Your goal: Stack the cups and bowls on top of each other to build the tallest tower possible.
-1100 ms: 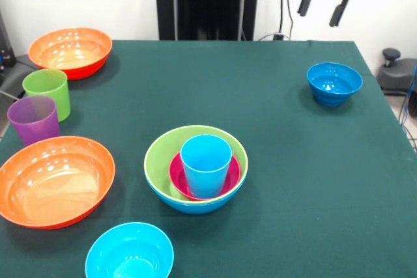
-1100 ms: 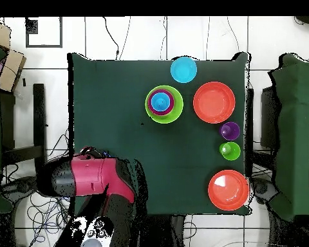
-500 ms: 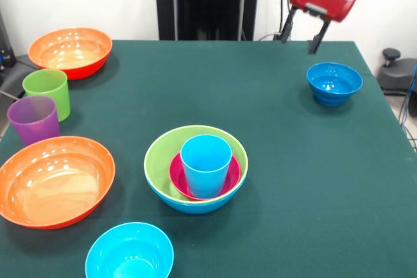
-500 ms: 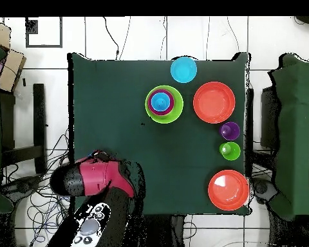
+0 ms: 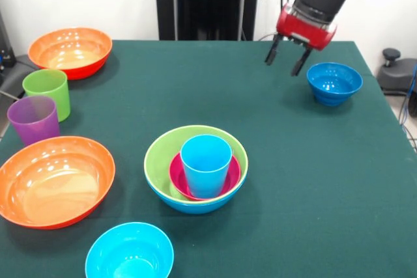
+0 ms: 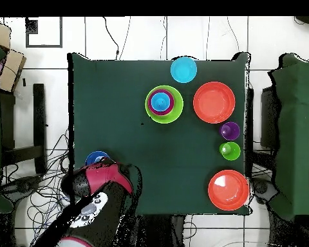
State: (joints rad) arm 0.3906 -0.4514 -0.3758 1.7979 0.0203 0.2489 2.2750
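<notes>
The tower stands mid-table: a light blue cup in a small magenta bowl, inside a lime green bowl on a blue one. In the overhead view the tower shows the same nesting. My gripper hangs open and empty above the cloth, just left of the small dark blue bowl, apart from it. The overhead view shows that dark blue bowl beside the red arm. A lime green cup and a purple cup stand at the left edge.
Two large orange bowls sit at the left, far and near. A small cyan bowl lies at the front edge. In the overhead view the cyan bowl and one orange bowl sit near the tower.
The gripper has come down from the top edge and shifted left, now low beside the dark blue bowl. In the overhead view the arm swung off that bowl, uncovering it.
</notes>
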